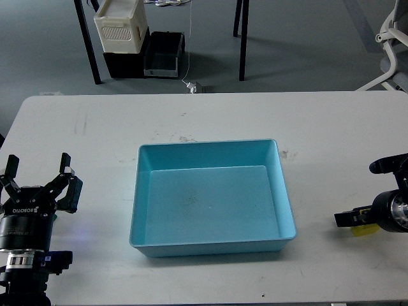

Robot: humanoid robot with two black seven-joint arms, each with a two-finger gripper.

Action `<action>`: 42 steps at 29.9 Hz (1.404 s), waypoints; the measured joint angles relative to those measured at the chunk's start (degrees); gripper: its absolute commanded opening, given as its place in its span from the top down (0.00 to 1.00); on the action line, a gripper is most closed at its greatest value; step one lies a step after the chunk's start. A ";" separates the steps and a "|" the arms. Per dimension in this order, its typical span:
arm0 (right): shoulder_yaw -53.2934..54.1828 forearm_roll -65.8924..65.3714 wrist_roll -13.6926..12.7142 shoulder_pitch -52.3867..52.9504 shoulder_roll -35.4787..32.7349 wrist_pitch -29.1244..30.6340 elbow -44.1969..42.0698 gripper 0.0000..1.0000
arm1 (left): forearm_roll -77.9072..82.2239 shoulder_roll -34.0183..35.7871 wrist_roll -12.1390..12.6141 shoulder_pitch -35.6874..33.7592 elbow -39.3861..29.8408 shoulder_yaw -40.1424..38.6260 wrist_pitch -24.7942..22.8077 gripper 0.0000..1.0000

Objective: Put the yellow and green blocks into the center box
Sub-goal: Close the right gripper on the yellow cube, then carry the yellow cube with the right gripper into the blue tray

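The white surface (pixel 210 115) carries a light-blue box (pixel 212 194) at its middle, long axis running left to right and its open top facing up with nothing inside, while beyond the far edge stand a cream crate (pixel 121 25) on black bins (pixel 143 57) and a white chair (pixel 392 44). The left gripper (pixel 37 177) rests near the left edge with its fingers spread wide and holding nothing. The right gripper (pixel 357 215), at the right edge, has one finger over a yellow block (pixel 363 230) that shows only as a sliver, too hidden to tell its heading or whether the fingers grip it.

likely a lab: white worktable (pixel 210 118), grey floor (pixel 299 44)
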 measured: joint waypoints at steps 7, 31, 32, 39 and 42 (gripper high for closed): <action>0.04 -4.90 0.00 -0.64 0.33 0.00 0.33 0.71 | 0.03 0.00 0.00 0.00 0.00 -0.02 0.00 0.00; 7.53 5.05 -0.01 17.19 1.56 0.00 6.25 1.00 | 0.18 0.00 0.00 0.09 0.03 0.10 0.00 0.00; 7.32 7.12 -0.01 19.56 2.89 0.01 6.00 1.00 | 0.17 0.00 -0.01 0.09 0.03 0.10 0.00 0.00; -0.17 12.72 0.01 28.87 20.29 0.00 -1.35 1.00 | 0.17 0.00 0.00 0.09 0.03 0.09 0.00 0.00; -2.19 12.72 0.00 28.62 27.14 0.00 -5.90 1.00 | 0.18 0.00 0.00 0.16 0.03 0.04 0.00 0.00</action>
